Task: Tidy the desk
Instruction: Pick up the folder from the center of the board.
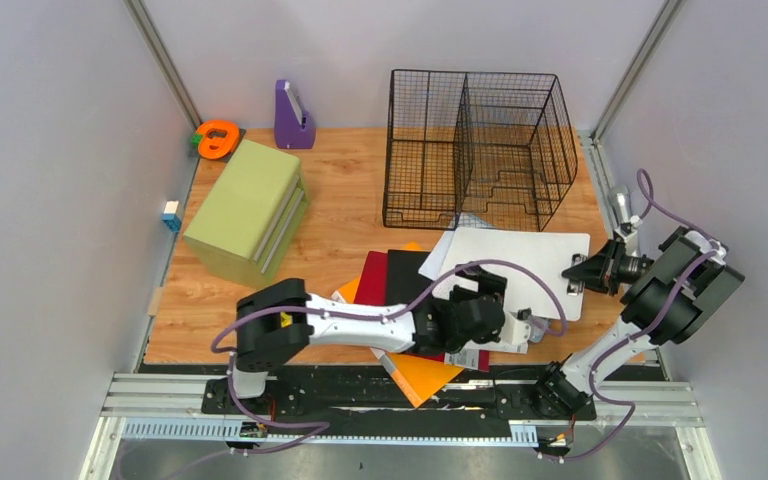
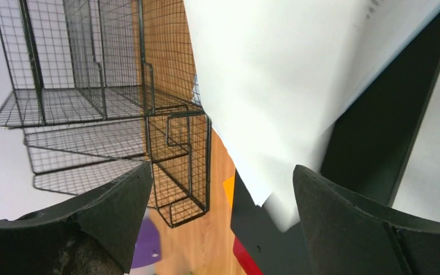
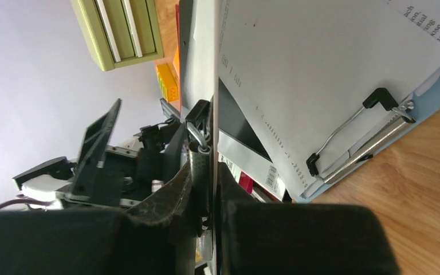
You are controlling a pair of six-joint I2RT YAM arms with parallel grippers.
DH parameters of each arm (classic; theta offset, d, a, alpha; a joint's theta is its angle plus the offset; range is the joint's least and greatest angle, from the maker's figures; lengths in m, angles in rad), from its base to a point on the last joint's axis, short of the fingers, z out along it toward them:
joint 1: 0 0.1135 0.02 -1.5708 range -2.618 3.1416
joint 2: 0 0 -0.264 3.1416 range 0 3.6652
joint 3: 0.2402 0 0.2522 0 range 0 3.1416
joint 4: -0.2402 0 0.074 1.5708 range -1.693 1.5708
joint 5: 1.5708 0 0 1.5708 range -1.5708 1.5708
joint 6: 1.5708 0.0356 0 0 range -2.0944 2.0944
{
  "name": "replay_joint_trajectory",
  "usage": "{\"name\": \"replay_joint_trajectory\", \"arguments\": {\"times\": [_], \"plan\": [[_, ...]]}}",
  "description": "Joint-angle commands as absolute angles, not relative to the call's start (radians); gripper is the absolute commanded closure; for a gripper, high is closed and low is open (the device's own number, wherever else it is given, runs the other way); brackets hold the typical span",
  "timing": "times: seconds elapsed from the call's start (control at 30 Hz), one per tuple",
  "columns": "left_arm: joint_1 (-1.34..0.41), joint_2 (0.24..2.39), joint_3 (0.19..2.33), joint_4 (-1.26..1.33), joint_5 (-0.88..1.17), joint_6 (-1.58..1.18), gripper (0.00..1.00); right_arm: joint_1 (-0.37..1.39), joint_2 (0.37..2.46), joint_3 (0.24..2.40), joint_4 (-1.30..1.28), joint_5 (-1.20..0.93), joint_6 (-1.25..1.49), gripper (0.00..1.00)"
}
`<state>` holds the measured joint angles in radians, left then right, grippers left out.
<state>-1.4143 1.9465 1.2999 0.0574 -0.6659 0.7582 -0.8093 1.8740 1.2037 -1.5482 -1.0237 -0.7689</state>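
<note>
The big light-brown wooden counter (image 1: 350, 215) lies under everything, between the grey walls, right in front of your two arms. It looks heavy and hard, so do not try to grab it. You tidy it by moving the things on top. Your right jaws are pressed together on the thin edge of the flat white clipboard without paper (image 1: 520, 262), at its clip end, near the right side of the counter. That board looks light and stiff, so the clip end seems the best place to hold. Your left jaws are spread wide with nothing between them, above the pile made of a thin red folder (image 1: 372, 278), a thin black folder (image 1: 408, 275) and a thin orange folder (image 1: 425, 375). These look smooth and slippery, so take each by an edge. The paper under the white clipboard has tiny print and there is a small barcode sticker (image 3: 272, 180), but both are too small to read. I see no brand names.
</note>
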Motion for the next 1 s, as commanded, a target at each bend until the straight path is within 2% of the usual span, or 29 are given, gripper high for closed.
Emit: {"name": "replay_joint_trajectory", "arguments": {"times": [0.0, 0.27, 0.57, 0.73, 0.97], "plan": [[-1.333, 1.801, 1.427, -0.234, -0.499, 0.58, 0.0, -0.854, 1.772, 1.242, -1.538, -1.077, -0.815, 1.0], [-1.056, 1.741, 1.697, -0.536, -0.285, 0.341, 0.0, -0.867, 1.679, 1.234, -1.539, -1.079, -0.816, 1.0], [-0.669, 1.964, 2.05, -0.641, -0.243, 0.132, 0.0, -0.867, 1.653, 1.228, -1.538, -1.077, -0.819, 1.0], [-0.582, 2.144, 2.253, -0.636, -0.237, 0.048, 0.0, -0.866, 1.654, 1.218, -1.538, -1.074, -0.828, 1.0], [-0.54, 2.328, 2.414, -0.553, -0.191, -0.03, 0.01, -0.867, 1.666, 1.218, -1.537, -1.075, -0.83, 1.0]]}}
